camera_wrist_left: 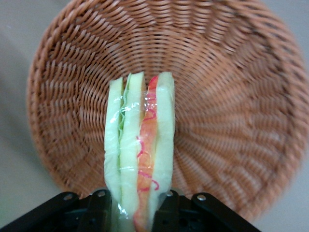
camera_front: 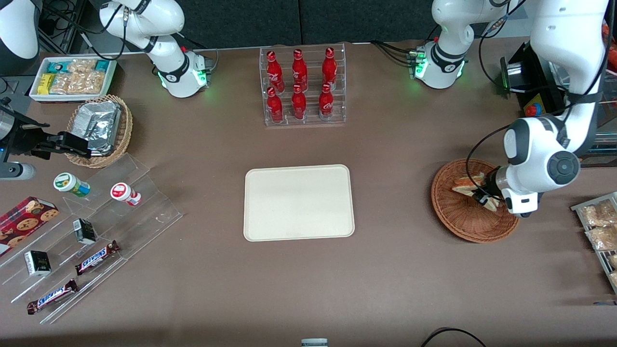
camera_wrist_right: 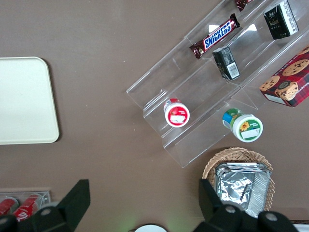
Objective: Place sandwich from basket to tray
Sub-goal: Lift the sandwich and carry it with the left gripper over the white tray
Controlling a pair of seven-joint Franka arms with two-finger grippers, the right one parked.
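Brown worktop (camera_front: 395,159), working arm's end: gripper (camera_front: 484,198) low over the basket (camera_front: 458,217), jaws pinching the sandwich (camera_wrist_left: 141,154) by its wrapped edge. Sandwich stands on edge, just above the wicker floor. Tray (camera_front: 299,202) lies bare mid-worktop, well apart, nearer the front camera than the bottle rack (camera_front: 303,86).

Glossy clear film is wrapping the sandwich (camera_wrist_left: 141,150) held in the matt black pincer (camera_wrist_left: 137,212), over the rough woven wicker basket (camera_wrist_left: 231,96).
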